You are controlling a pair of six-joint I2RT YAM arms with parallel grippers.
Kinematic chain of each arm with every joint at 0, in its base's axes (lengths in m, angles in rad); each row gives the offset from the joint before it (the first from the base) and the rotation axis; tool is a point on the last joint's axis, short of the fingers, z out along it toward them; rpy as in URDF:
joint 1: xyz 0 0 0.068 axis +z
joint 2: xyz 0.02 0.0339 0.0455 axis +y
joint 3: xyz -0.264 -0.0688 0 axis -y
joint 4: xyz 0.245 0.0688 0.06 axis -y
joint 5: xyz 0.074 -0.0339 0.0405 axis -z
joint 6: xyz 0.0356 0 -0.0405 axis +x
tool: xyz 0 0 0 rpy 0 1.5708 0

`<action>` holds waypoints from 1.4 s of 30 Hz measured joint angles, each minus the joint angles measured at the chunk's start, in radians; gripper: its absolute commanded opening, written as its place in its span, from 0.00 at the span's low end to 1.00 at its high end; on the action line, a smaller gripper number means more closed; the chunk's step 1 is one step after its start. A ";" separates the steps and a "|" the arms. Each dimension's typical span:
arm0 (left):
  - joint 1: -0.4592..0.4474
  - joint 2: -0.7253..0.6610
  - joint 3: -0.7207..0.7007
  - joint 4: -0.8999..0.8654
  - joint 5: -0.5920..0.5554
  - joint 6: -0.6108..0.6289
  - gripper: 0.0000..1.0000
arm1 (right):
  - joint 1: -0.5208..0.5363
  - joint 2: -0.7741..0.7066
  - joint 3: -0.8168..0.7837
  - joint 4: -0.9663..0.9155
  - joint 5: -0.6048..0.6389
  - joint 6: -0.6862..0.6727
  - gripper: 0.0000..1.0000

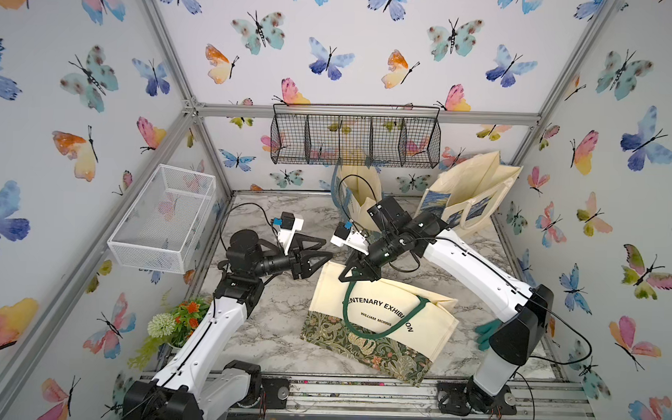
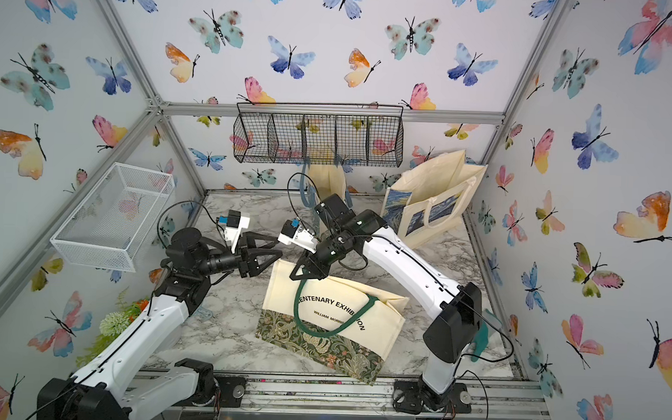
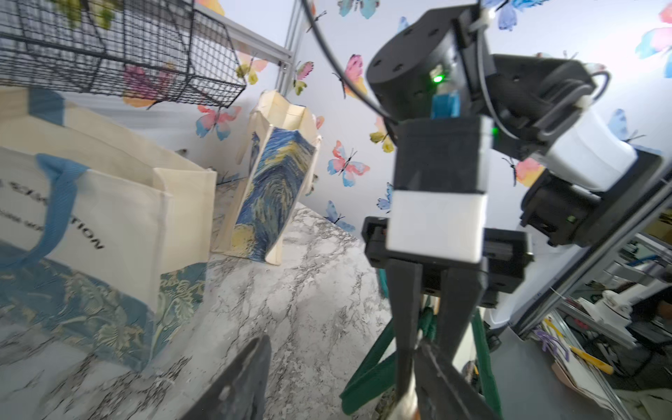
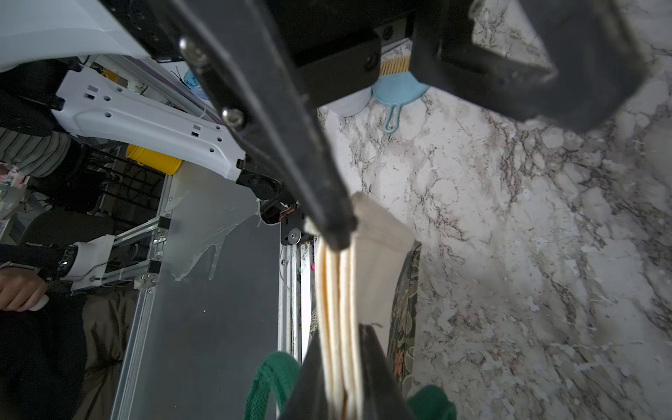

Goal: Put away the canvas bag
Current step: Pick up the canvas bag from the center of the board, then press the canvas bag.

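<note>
R gripper (image 1: 349,276) clamps flat canvas bag (image 1: 381,308), L gripper (image 1: 328,247) gaping; 2 bags (image 1: 360,198) (image 1: 469,192) upright, 2 wire baskets (image 1: 356,136) (image 1: 161,220)

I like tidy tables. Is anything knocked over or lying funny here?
No. The canvas bag with green handles hangs flat and crooked above the table, while the blue-handled bag and the painted bag stand upright at the back. The right gripper has its jaws pinched on the flat bag's top edge.
</note>
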 measured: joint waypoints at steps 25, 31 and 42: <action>-0.085 0.039 0.005 -0.079 0.033 0.102 0.12 | -0.107 0.005 0.046 0.007 0.016 0.076 0.02; -0.107 0.080 0.055 -0.140 0.014 0.159 0.00 | -0.128 0.005 0.045 0.002 0.006 0.095 0.02; -0.126 0.099 0.105 -0.316 0.010 0.276 0.00 | -0.131 0.005 -0.017 -0.002 -0.077 0.066 0.13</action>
